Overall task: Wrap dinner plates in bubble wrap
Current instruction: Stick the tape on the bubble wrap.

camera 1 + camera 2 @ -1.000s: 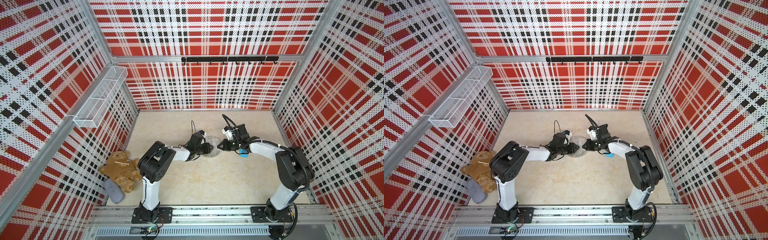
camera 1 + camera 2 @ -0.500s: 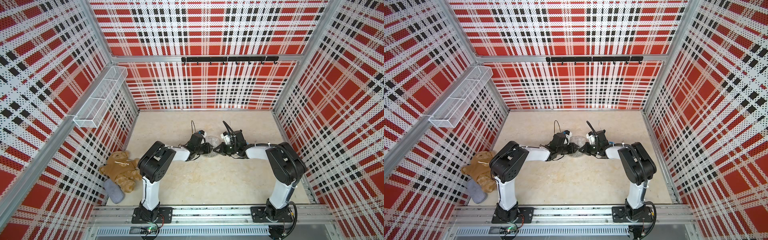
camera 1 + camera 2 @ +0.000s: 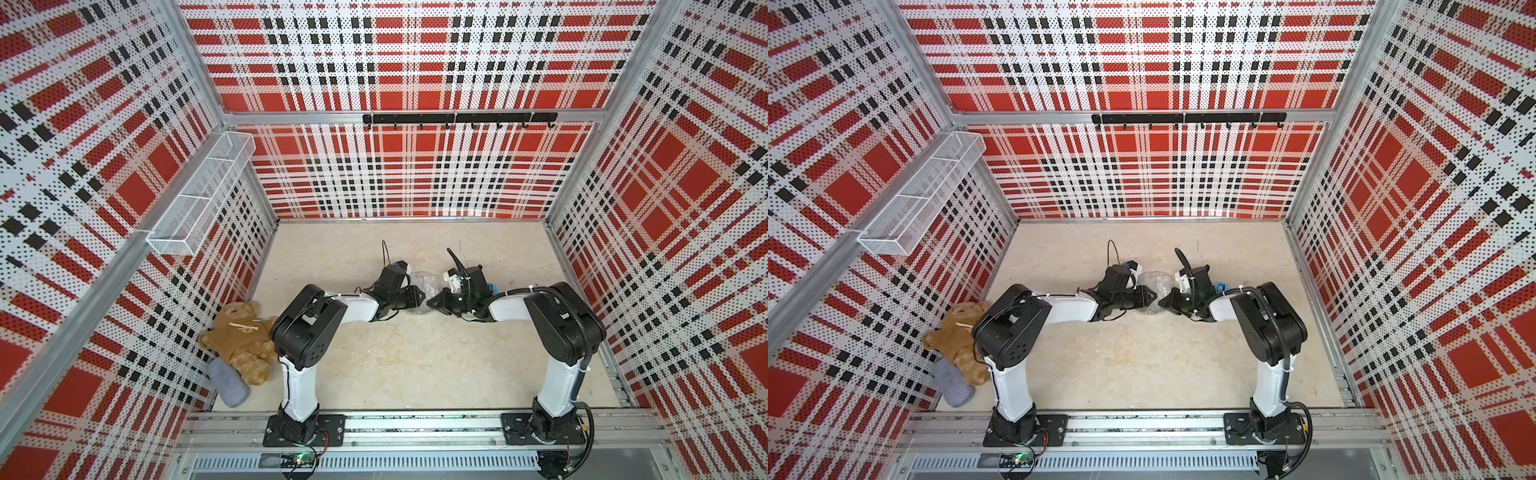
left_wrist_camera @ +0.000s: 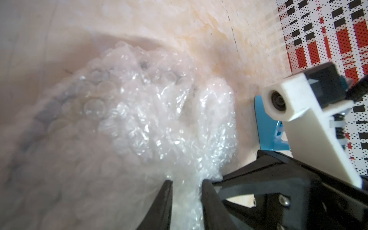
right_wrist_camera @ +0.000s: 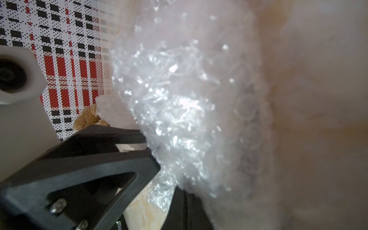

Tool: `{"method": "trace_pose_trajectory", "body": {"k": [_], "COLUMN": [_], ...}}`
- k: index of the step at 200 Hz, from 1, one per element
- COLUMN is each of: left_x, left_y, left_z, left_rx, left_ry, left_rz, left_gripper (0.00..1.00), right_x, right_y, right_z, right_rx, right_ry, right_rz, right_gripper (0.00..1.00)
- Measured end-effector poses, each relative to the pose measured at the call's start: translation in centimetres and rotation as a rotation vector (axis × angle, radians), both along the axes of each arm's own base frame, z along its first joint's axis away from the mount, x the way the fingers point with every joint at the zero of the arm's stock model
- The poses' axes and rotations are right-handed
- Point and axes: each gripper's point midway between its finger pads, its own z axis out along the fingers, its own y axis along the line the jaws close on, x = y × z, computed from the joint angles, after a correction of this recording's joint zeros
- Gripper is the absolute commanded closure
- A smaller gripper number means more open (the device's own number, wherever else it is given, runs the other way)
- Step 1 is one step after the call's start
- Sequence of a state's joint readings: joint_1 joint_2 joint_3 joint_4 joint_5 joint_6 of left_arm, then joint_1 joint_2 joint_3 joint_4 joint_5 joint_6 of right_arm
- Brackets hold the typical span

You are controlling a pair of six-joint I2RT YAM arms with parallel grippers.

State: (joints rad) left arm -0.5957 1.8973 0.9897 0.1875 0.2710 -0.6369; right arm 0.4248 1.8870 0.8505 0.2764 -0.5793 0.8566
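Observation:
The bubble wrap (image 3: 423, 284) (image 3: 1154, 282) lies bunched into a round bundle at mid-table, between both grippers. The dinner plate is hidden inside it; only a dark curved rim (image 4: 42, 113) shows faintly through the bubbles. My left gripper (image 3: 417, 297) (image 4: 187, 182) is at the bundle's left side, partly open around a crumpled fold of bubble wrap (image 4: 169, 123) that fills the gap between its fingers. My right gripper (image 3: 433, 301) (image 5: 184, 191) is shut, its tip pressed against the bundle's right side, and wrap (image 5: 179, 99) drapes over its fingertips.
A blue tape dispenser (image 3: 492, 287) (image 4: 266, 129) stands on the table just behind the right wrist. A brown teddy bear (image 3: 243, 340) and a grey cloth (image 3: 228, 382) lie by the left wall. A white wire basket (image 3: 199, 199) hangs on that wall.
The right gripper has moved down at the bundle's right side. The left arm has stayed in place on the wrap.

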Motion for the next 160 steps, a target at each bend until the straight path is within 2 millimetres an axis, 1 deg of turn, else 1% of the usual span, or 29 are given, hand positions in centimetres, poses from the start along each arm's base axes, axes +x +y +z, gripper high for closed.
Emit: {"method": "trace_pose_trajectory", "body": {"k": [12, 36, 51, 69, 91, 113, 134, 147, 160], "left_x": [-0.3, -0.6, -0.7, -0.9, -1.4, -2.1, -2.5, -2.1, -1.5], "left_y": [0.5, 1.0, 0.8, 0.1, -1.5, -2.7, -2.9, -2.7, -2.5], "left_z": [0.6, 2.8, 4.0, 4.4, 3.5, 1.7, -0.3, -1.0, -1.3], "left_rx": [0.013, 0.008, -0.007, -0.016, -0.02, -0.009, 0.007, 0.014, 0.004], "left_ry": [0.01, -0.004, -0.023, -0.026, 0.0, 0.039, 0.077, 0.086, 0.086], "left_rz": [0.014, 0.022, 0.012, -0.013, -0.062, -0.095, -0.096, -0.074, -0.052], "left_gripper": [0.67, 0.67, 0.72, 0.78, 0.84, 0.87, 0.9, 0.91, 0.9], "right_x": [0.0, 0.0, 0.0, 0.0, 0.0, 0.0, 0.0, -0.2, -0.2], "right_y": [0.0, -0.1, -0.1, -0.1, -0.1, -0.1, -0.2, -0.3, -0.3], "right_z": [0.0, -0.1, -0.1, -0.2, -0.2, -0.2, -0.3, -0.5, -0.5], "right_rx": [-0.003, -0.009, -0.011, -0.014, -0.016, -0.017, -0.022, -0.026, -0.025], "right_ry": [-0.001, -0.003, -0.006, -0.008, -0.011, -0.013, -0.013, -0.008, -0.011], "right_rz": [0.001, 0.002, 0.003, 0.005, 0.008, 0.009, 0.006, 0.005, 0.003], "right_gripper": [0.97, 0.97, 0.97, 0.97, 0.97, 0.97, 0.97, 0.97, 0.96]}}
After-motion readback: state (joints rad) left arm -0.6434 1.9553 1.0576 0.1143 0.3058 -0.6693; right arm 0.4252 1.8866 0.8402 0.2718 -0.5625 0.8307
